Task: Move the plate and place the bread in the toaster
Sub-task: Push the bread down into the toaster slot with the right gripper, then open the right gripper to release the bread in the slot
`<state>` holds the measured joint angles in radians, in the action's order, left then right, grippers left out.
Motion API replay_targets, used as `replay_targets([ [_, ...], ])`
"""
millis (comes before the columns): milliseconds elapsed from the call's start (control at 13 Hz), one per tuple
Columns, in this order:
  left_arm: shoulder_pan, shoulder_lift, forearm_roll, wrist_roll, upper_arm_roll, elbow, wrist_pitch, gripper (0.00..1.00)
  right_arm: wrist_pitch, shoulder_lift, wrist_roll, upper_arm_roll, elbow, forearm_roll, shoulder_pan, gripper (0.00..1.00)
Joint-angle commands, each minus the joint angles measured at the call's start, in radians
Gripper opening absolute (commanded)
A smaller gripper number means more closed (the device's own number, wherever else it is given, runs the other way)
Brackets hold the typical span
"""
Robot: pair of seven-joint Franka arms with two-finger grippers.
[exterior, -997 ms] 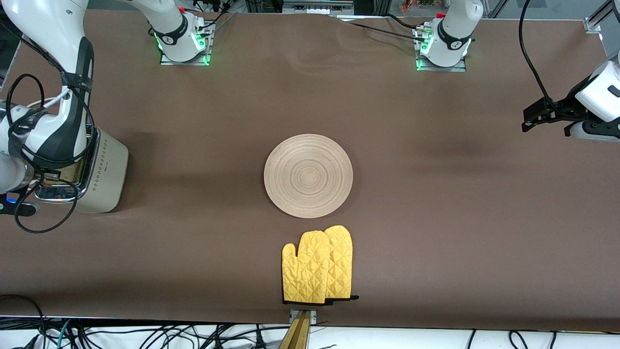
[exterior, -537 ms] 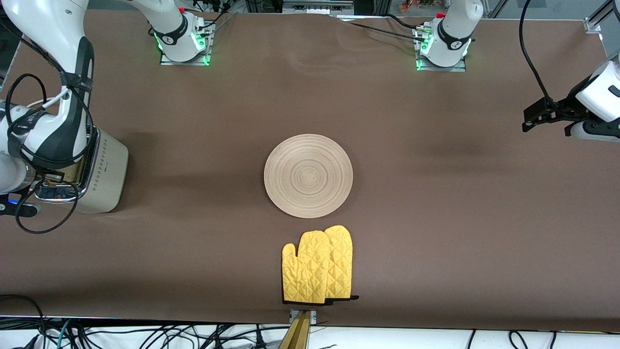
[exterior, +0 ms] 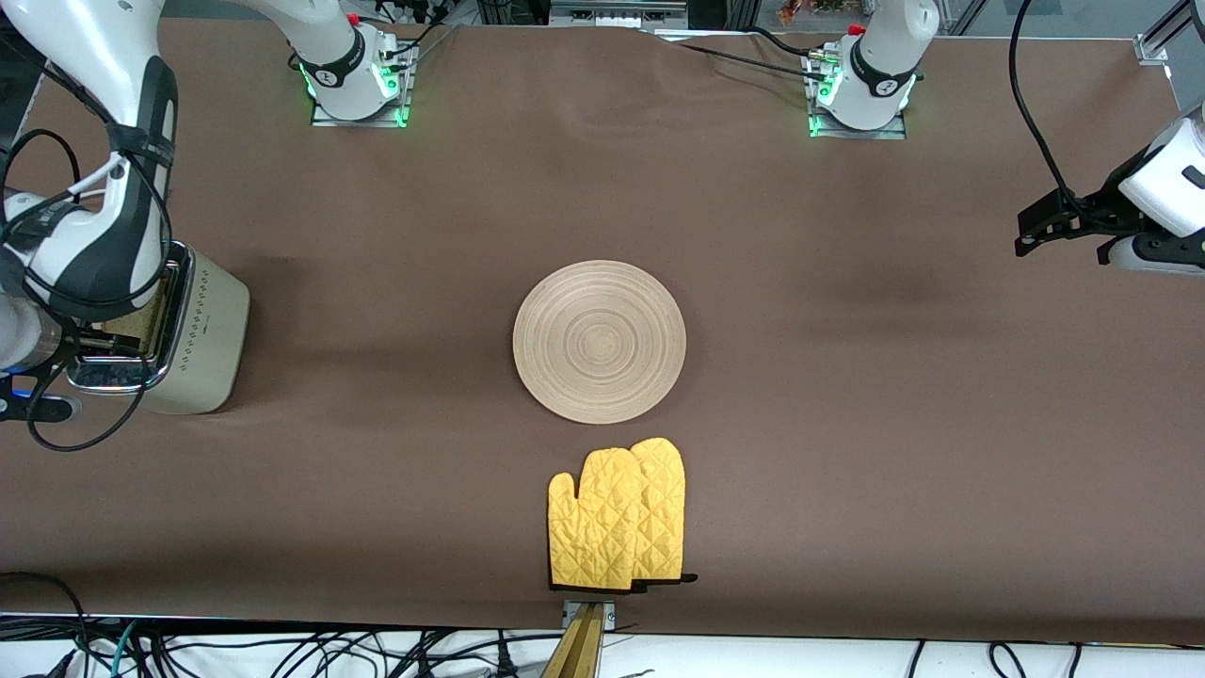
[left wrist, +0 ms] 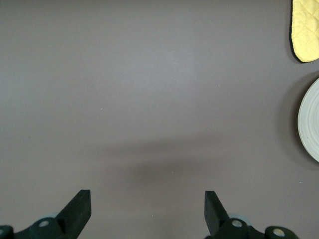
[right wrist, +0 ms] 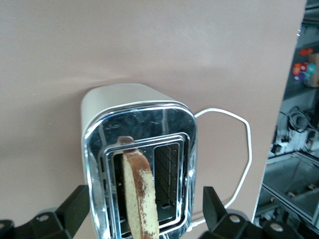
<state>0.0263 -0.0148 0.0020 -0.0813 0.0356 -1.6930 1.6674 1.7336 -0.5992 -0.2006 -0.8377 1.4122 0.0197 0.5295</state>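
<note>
The round light-wood plate (exterior: 599,341) lies in the middle of the table; its edge also shows in the left wrist view (left wrist: 310,119). The cream toaster (exterior: 205,330) stands at the right arm's end of the table. In the right wrist view the bread (right wrist: 139,194) stands upright in one slot of the toaster (right wrist: 107,107), with the other slot dark. My right gripper (right wrist: 146,206) is open above the toaster, its fingers on either side of the chrome top and apart from the bread. My left gripper (exterior: 1024,234) waits open and empty over bare table at the left arm's end, as its wrist view (left wrist: 146,206) shows.
A pair of yellow oven mitts (exterior: 618,515) lies nearer the front camera than the plate, close to the table's front edge; a corner also shows in the left wrist view (left wrist: 305,30). The toaster's white cable (right wrist: 239,149) loops beside it near the table's edge.
My right arm has drawn up and back from the toaster, so more of its chrome top shows. The left arm, plate and mitts have not moved.
</note>
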Motion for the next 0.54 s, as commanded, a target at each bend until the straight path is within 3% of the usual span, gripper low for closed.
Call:
replay_targets([
  [0,0.0,0.003,0.024,0.011,-0.002,0.016,-0.018,1.0,-0.063,0.026,-0.034,0.002,-0.045,0.048,0.001,1.0],
  [460,0.0,0.003,0.024,0.011,-0.002,0.016,-0.02,1.0,-0.115,0.027,-0.033,-0.003,-0.081,0.216,0.067,1.0],
])
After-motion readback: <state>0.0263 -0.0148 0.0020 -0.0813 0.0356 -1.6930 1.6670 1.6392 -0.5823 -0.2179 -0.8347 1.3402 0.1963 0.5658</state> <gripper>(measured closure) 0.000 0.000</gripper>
